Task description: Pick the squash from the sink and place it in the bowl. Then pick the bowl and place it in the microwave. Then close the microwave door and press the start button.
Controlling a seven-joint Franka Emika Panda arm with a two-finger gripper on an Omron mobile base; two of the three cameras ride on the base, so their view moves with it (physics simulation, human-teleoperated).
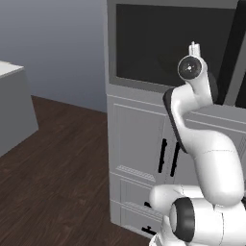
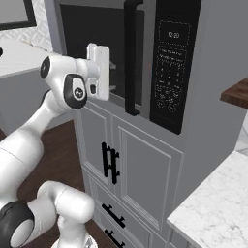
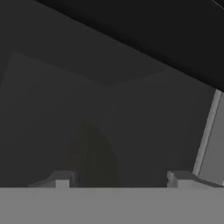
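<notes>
The microwave door (image 2: 97, 29), grey-framed with a big dark glass window (image 1: 158, 43) and a black vertical handle (image 2: 130, 58), stands about flush with the microwave front; I cannot tell whether it is fully shut. My gripper (image 2: 112, 75) points straight at the glass, left of the handle and very close to it. In the hand view the gripper (image 3: 120, 181) is open, its two fingertips (image 3: 61, 179) wide apart with only dark glass ahead. The control panel (image 2: 169, 72) with its buttons lies right of the handle. The sink is out of view; a dim shape, perhaps the bowl, shows through the dark glass.
Grey panelled cabinet doors with black handles (image 2: 110, 162) and drawers sit below the microwave. A marble counter (image 2: 213, 203) juts in at the lower right. A grey island (image 1: 12, 105) stands to the left on open dark wood floor (image 1: 57, 168).
</notes>
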